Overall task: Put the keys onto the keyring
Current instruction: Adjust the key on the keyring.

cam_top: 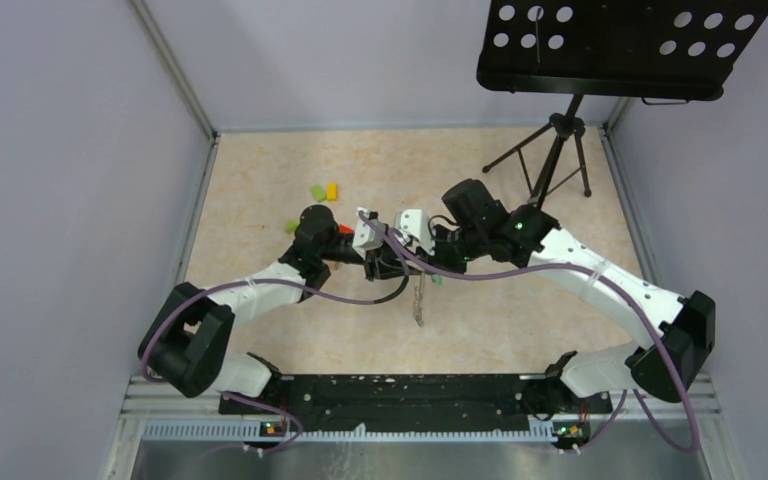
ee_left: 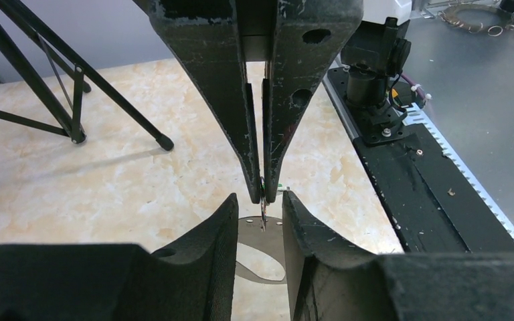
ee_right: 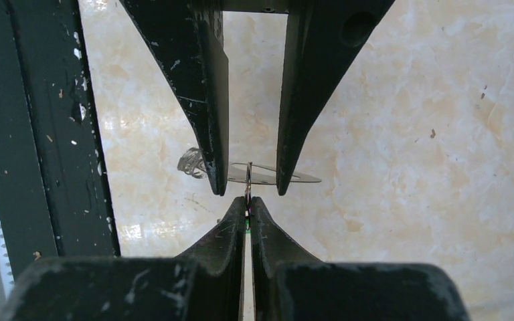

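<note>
The left gripper (ee_left: 259, 197) and right gripper (ee_right: 247, 200) meet tip to tip above the middle of the table (cam_top: 260, 180), the left arm reaching in from 8 o'clock and the right arm from 4 o'clock. The right gripper's jaws are pressed together and pinch one thin metal key (ee_right: 247, 180) edge-on, so that only a short length of its blade stands clear of the fingertips. A small green tag (ee_left: 278, 190) shows right at the pinch. The left gripper's jaws are spread. Its two fingers (ee_right: 211, 134) stand one on each side of the exposed key end, with a gap visible on both sides and no contact with the key. In the top view, a slim grey strip (cam_top: 419, 300) extends from the meeting point toward 6 o'clock. Whether it is another key, and whether it hangs or lies on the table, cannot be told. Loose coloured pieces rest on the table at 10 to 11 o'clock from the grippers: a green piece (cam_top: 317, 192) touching a yellow piece (cam_top: 332, 190), and a second green piece (cam_top: 292, 225) beside the left wrist. A black tripod (cam_top: 558, 150) stands at 2 o'clock, carrying a perforated black plate (cam_top: 620, 45).
</note>
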